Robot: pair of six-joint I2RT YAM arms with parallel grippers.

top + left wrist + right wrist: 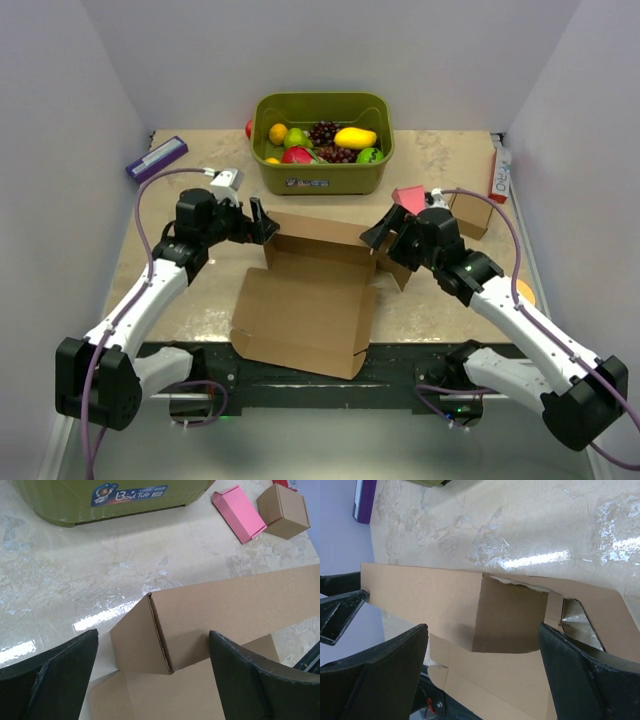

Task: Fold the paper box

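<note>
The paper box (305,310) lies in the middle of the table. Its big flat panel reaches over the front edge, and its back wall (318,233) stands up with the left side flap turned in and the right one sticking out. My left gripper (266,227) is open at the wall's left end. In the left wrist view the folded left corner (150,630) sits between the spread fingers (52,672), untouched. My right gripper (376,238) is open at the wall's right end. In the right wrist view an inner flap (507,615) lies between its fingers (590,680).
A green tub (300,172) of fruit stands behind the box. A pink block (408,198) and a small brown box (470,213) lie at the back right, with a white pack (499,172) by the right wall. A purple box (157,158) lies at the back left.
</note>
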